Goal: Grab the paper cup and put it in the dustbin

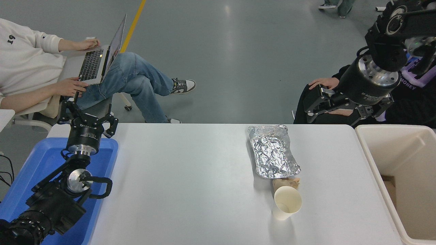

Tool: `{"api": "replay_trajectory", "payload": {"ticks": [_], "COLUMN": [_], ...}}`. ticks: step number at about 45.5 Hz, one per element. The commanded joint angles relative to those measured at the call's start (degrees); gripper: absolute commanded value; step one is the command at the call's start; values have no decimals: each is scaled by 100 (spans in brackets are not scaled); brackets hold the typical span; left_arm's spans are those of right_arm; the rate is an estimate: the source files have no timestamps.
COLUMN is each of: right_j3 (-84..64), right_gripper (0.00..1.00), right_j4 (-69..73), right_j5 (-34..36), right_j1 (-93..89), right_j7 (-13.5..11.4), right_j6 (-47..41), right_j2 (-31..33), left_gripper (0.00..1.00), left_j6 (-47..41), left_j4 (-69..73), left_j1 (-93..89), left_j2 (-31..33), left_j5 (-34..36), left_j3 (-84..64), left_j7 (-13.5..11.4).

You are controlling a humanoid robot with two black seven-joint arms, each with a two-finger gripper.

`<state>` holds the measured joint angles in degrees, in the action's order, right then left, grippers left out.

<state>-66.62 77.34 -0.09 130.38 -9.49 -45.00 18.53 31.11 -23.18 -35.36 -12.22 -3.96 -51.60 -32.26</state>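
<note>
Left arm parked at lower left over a flat blue plastic tray [37, 163]; left gripper [87, 119] has its fingers spread apart, holding nothing. Right of table centre: crinkled silver foil tray [272, 151], then a crumpled tan paper wad [287, 182] touching its near end. The small cream-white paper cup [287, 202] stands upright on the white table [177, 183], just in front of the wad. Right gripper [315, 103] hangs beyond the far edge, fingers parted, empty. Large beige plastic dustbin [374, 156] at the table's right end, well apart from the cup.
</note>
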Motion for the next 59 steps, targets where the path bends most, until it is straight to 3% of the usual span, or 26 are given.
{"api": "replay_trajectory", "payload": {"ticks": [1,59], "right_j3": [0,-62], "right_gripper": [100,100], "right_j4": [0,0], "right_j5": [0,0], "right_j1": [14,-197], "right_j7": [0,0], "right_j6": [0,0], "right_j2": [2,-16], "left_gripper": [99,99], "left_j6": [0,0], "left_j4": [-2,-3], "left_j1": [3,3], "left_j2": [0,0], "left_j5": [-9,-9], "left_j3": [-8,1], "left_j7": [0,0]}}
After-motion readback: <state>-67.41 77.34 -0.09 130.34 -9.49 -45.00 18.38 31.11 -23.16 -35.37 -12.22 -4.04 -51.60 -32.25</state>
